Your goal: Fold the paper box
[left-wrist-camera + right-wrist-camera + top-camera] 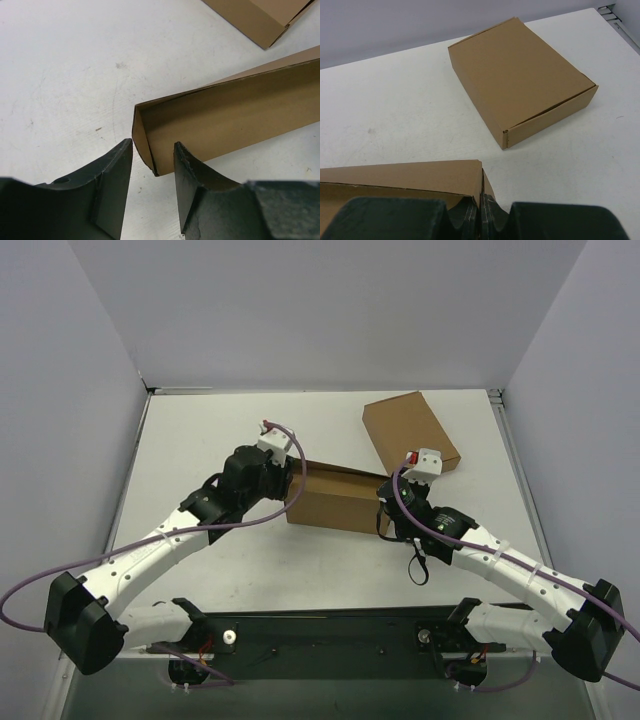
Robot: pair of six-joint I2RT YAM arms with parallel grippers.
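While my right end effector [481,204] is clenched on the paper box [335,498] at the centre of the worktop [200,440], my left end effector [152,146] stands released, straddling its left corner; a closed carton [410,430] lies at 1 o'clock

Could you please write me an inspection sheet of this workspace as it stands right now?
Surface: white table, with faint scuffs.
Job's things: paper box at mid-table, partly folded, walls raised, top open.
Clutter: closed brown carton at the far right, lying apart from the paper box.
Grippers: left tool open, with the box's left corner in its gap and not pinched; right tool shut on the box's right end wall.
Cables: purple cables run along both arms; none lie on the box.
Surroundings: plain pale walls; nothing else seen.
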